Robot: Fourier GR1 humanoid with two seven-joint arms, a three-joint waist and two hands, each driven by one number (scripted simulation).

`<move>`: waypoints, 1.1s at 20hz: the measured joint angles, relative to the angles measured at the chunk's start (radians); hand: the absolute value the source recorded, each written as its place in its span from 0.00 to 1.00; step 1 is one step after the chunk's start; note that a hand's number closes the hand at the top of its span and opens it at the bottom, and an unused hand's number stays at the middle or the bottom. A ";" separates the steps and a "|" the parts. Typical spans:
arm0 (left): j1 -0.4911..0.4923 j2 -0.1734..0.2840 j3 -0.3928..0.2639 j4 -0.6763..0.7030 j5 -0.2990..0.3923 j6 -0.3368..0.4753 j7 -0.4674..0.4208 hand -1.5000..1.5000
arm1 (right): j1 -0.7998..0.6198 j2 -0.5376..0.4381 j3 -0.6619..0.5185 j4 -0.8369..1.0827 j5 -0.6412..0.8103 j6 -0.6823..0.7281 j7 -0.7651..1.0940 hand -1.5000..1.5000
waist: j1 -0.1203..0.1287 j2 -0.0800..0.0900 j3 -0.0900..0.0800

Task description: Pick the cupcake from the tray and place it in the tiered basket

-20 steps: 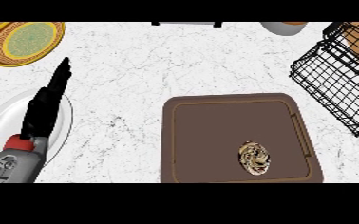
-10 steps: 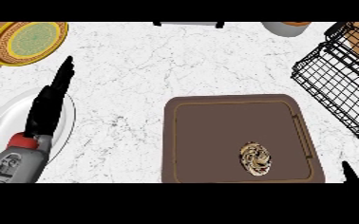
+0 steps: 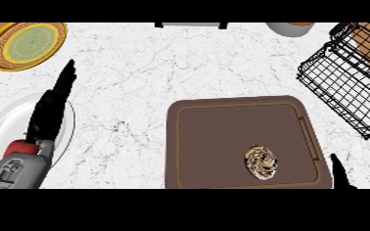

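A small cupcake (image 3: 261,162) with swirled brown and cream topping sits in the near right part of the brown tray (image 3: 217,132). The black wire tiered basket (image 3: 339,73) stands at the right edge of the counter. My left hand (image 3: 51,108) rests at the left with straight fingers pointing up, over a white plate. Only a fingertip of my right hand (image 3: 338,171) shows at the lower right edge, just right of the tray and apart from the cupcake.
A yellow and green plate (image 3: 29,44) lies at the far left corner. A white plate (image 3: 65,127) sits under my left hand. A grey cup (image 3: 290,28) and a dark object (image 3: 192,25) stand along the far edge.
My right hand's fingertip has risen into view at the lower right beside the tray. The left hand has shifted slightly. The cupcake has not moved.
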 measured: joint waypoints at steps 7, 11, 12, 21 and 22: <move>0.003 0.000 0.013 -0.003 -0.007 -0.003 0.005 0.50 | -0.007 0.008 0.029 0.033 0.082 0.060 -0.001 0.00 | -0.008 -0.003 0.000; 0.004 0.000 0.022 0.004 -0.004 -0.013 0.002 0.50 | -0.037 0.008 0.031 0.068 0.108 0.083 -0.003 0.00 | -0.009 -0.003 0.001; 0.012 -0.002 0.018 -0.006 -0.007 -0.012 0.005 0.50 | -0.039 0.008 0.035 0.078 0.113 0.085 -0.003 0.00 | -0.007 -0.003 0.001; 0.019 -0.006 0.028 -0.023 -0.013 -0.014 0.020 0.50 | -0.056 0.007 0.023 0.132 0.087 0.094 -0.004 0.00 | -0.012 -0.003 0.001; 0.018 -0.005 0.029 -0.025 -0.014 -0.015 0.024 0.50 | -0.055 0.007 0.024 0.135 0.083 0.092 -0.004 0.00 | -0.013 -0.003 0.001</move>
